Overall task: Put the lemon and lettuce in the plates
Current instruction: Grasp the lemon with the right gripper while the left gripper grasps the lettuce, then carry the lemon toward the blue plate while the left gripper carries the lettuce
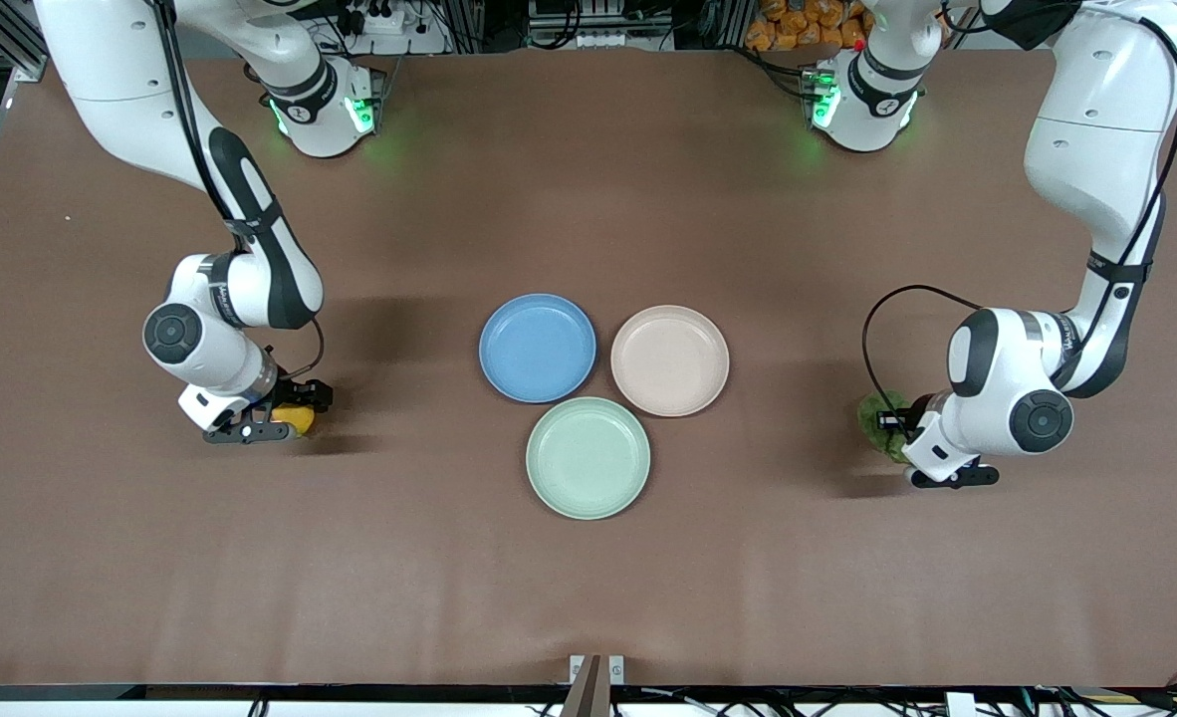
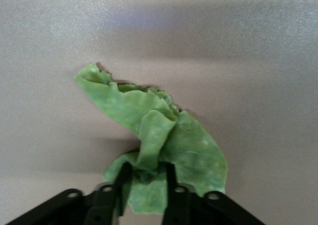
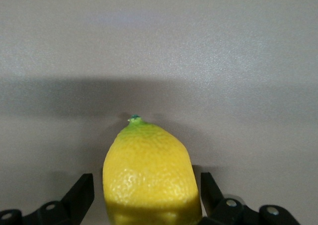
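Note:
The yellow lemon [image 1: 300, 419] lies on the table toward the right arm's end. My right gripper [image 1: 288, 420] is down at the table, open, with a finger on either side of the lemon [image 3: 146, 170] and a gap on each side. The green lettuce [image 1: 877, 418] lies toward the left arm's end. My left gripper [image 1: 902, 433] is low over it, its fingers closed on a bunched fold of the lettuce [image 2: 164, 135]. The blue plate [image 1: 537, 348] and the beige-pink plate [image 1: 669, 359] sit side by side at mid table, both empty.
A pale mint-green plate [image 1: 588, 457] sits empty, nearer to the front camera than the other two plates and touching them. Brown table [image 1: 588, 588] surface lies between each gripper and the plates.

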`<state>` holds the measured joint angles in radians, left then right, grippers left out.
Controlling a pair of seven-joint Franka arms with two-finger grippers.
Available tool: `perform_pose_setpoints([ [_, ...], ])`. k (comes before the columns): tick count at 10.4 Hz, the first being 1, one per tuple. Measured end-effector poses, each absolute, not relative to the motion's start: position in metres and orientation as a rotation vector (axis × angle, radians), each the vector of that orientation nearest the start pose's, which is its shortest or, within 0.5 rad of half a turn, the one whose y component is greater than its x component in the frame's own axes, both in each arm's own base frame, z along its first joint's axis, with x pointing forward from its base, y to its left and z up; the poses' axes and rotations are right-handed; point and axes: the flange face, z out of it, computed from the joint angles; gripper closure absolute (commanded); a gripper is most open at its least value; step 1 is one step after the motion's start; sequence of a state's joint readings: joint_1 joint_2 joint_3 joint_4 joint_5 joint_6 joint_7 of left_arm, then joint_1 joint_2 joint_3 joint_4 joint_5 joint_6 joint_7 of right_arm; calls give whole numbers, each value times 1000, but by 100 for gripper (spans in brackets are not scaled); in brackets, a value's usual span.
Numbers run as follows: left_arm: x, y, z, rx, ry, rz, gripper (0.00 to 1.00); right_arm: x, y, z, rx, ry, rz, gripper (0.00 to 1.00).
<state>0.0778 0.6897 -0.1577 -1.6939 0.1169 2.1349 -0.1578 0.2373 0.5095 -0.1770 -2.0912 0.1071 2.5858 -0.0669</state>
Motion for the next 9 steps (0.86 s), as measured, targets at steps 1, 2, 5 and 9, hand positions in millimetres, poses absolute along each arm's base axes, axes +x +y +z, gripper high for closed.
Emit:
perform_pose_setpoints([
  [1,648,-38,181,-3095,-30,367,100,581,33,178,-3170,-92,7,86],
  [2,648,-38,181,-3092,-25,367,100,581,33,178,-3170,-92,7,95],
  [5,651,-38,184,-3093,-32,353,100,583,36,182,-3165,-96,76,99],
  [9,666,-67,237,-3097,-127,226,100,602,76,227,-3125,-111,132,99],
])
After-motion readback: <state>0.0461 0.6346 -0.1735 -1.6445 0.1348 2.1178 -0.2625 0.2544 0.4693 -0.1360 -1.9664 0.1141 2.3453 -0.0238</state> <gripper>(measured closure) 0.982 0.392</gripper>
